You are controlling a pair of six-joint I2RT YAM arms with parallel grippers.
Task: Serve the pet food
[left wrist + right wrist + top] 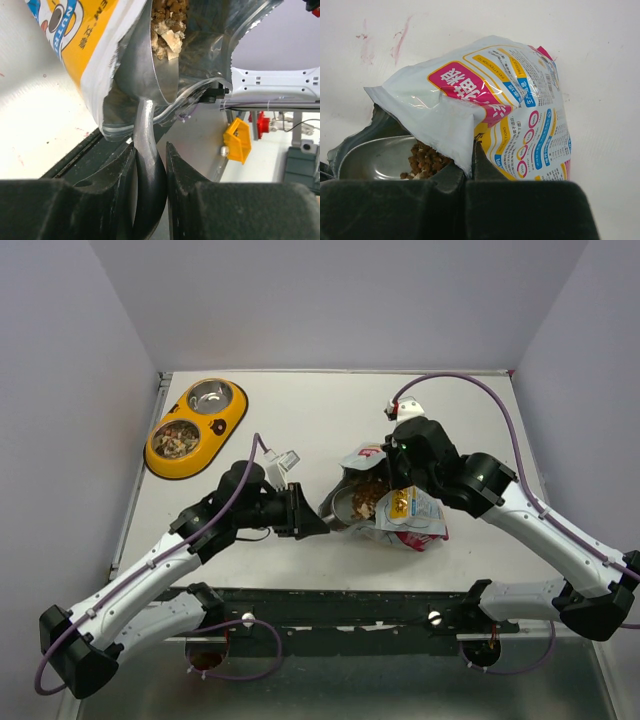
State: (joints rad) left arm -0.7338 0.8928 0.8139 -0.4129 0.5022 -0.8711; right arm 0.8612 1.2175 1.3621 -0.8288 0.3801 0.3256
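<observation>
Far left on the worktop (320,410): double bowl (222,423), kibble (177,440) in its near cup. Right of centre: pouch (410,515), mouth leftward, scoop (375,160) inside, more kibble in it. Left end effector (305,515) beside the mouth, clamped on the scoop's handle; right end effector (470,175) behind, pinching the pouch's edge.

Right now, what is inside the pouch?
The bowl of the scoop, set in through the open mouth of the pouch, with brown and tan kibble at its front end. How much food lies deeper cannot be seen; the foil walls cover it.
</observation>
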